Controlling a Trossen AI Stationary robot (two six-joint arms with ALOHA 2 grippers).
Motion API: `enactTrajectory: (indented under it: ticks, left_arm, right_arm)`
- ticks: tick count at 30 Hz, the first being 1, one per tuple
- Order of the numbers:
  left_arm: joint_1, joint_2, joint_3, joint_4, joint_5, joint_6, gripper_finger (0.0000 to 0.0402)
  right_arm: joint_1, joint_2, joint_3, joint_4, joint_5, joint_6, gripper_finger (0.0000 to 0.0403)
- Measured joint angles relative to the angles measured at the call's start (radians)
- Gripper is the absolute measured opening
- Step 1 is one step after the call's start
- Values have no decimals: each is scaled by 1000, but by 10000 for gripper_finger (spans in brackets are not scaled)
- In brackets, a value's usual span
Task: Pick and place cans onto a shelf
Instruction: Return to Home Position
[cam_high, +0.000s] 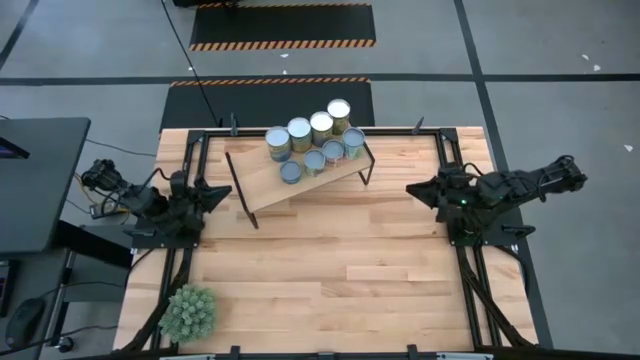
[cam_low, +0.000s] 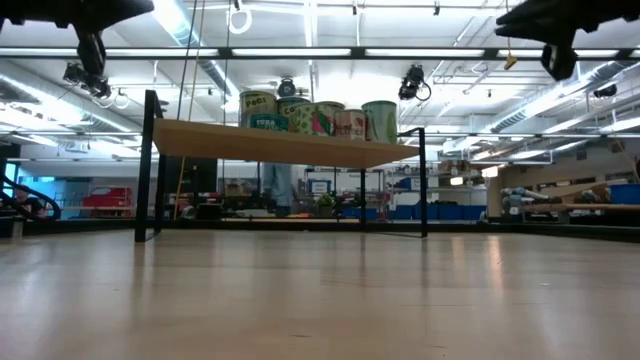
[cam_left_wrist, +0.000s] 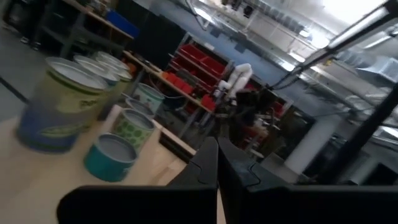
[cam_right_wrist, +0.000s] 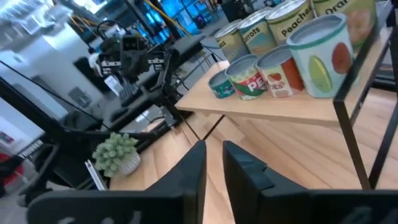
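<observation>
Wooden tabletop (cam_high: 330, 265), cans (cam_high: 321, 125) on tilted shelf (cam_high: 268, 188)

The table (cam_high: 330, 260) carries the shelf (cam_high: 270, 185), holding eight cans (cam_high: 321, 125), and a plant (cam_high: 188, 312).

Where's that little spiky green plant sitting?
In the high view, the plant sits at the table's corner on the left arm's side, far from the shelf.
</observation>
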Motion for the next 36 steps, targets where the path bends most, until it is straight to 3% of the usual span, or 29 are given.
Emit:
enactTrajectory:
  ticks: [5,9,15,22,28,31,36]
  left_arm:
    - [21,-3,0,-37,-54,17,5]
    - [53,-3,0,-120,-51,-59,4]
    - [79,-3,0,-201,8,-146,4]
    - [113,-3,0,-185,45,-158,4]
    - [177,6,0,-145,138,-129,4]
    - [225,8,-17,-38,184,-81,4]
    - [323,5,-221,437,295,13,4]
  right_arm:
    - [0,-90,-72,0,0,32,32]
    - [0,-152,-141,-1,0,94,14]
    - [0,-238,-204,17,0,143,6]
    - [0,-370,-209,9,28,80,8]
    - [-5,-374,-200,7,77,40,5]
    - [-8,-373,-204,4,73,48,5]
    - [-20,-373,-208,7,88,53,5]
